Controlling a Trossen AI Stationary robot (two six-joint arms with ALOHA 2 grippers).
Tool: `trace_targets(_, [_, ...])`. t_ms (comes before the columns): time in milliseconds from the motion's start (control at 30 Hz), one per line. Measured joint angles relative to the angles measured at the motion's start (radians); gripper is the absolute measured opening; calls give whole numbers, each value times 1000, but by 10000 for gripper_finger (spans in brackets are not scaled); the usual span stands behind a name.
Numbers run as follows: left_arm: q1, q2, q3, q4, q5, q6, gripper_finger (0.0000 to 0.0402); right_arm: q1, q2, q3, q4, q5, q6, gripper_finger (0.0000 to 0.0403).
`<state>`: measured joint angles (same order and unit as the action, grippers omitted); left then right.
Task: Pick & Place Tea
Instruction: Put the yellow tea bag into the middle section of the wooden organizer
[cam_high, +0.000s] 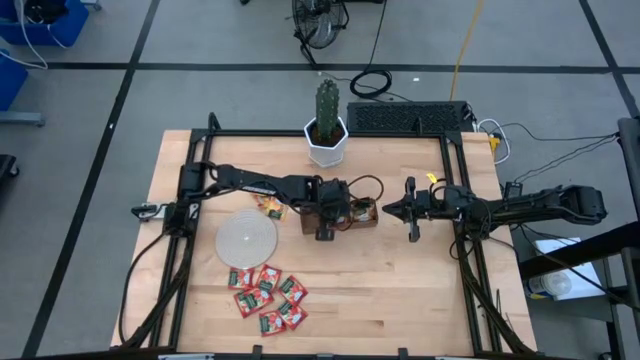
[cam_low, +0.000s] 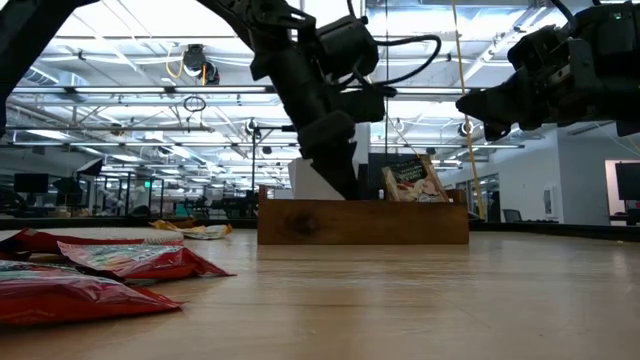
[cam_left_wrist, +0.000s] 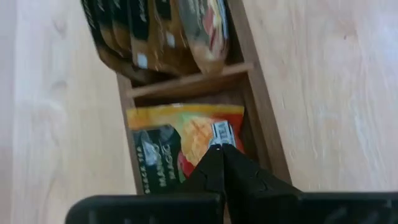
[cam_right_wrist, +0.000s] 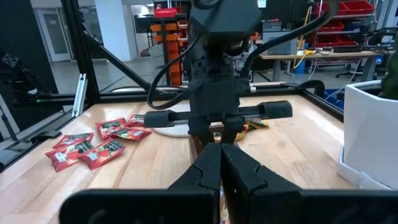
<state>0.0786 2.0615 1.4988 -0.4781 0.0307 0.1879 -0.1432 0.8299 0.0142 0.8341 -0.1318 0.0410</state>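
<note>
Left gripper (cam_high: 325, 232): sat at the centre of the high view, over the middle of the brown tray (cam_high: 366, 222); in the left wrist view its fingers (cam_left_wrist: 214, 168) were pressed together, tips resting on an orange-yellow sachet (cam_left_wrist: 186, 140) in a tray compartment
Right gripper (cam_high: 411, 212): hung just right of the tray in the high view, above the table and apart from the sachets; its fingers (cam_right_wrist: 219, 165) met with no gap and nothing between them
Tray contents: the orange-yellow sachet lay flat in one compartment; past the wooden divider, dark and gold sachets (cam_left_wrist: 155, 34) stood packed in the next; in the low view a whitish sachet (cam_low: 413, 180) stood upright above the tray wall
Red sachets (cam_high: 268, 293): a loose cluster lay on the table at lower centre-left of the high view, below the pale disc (cam_high: 247, 240)
Stray sachets (cam_high: 270, 206): a couple lay between the disc and the left gripper
Cactus pot (cam_high: 327, 140): stood at upper centre of the high view, behind the tray
</note>
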Motion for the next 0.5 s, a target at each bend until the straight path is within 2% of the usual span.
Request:
trace_targets(167, [5,8,1,9,4,-7,1,0,0,0,0,0,0,0])
trace_targets(367, [5,36,-1,16,93,-18,1,0,0,0,2,0,0,0])
trace_targets(500, [4,67,1,24,101,-41,1,0,-1,0,1,0,0,0])
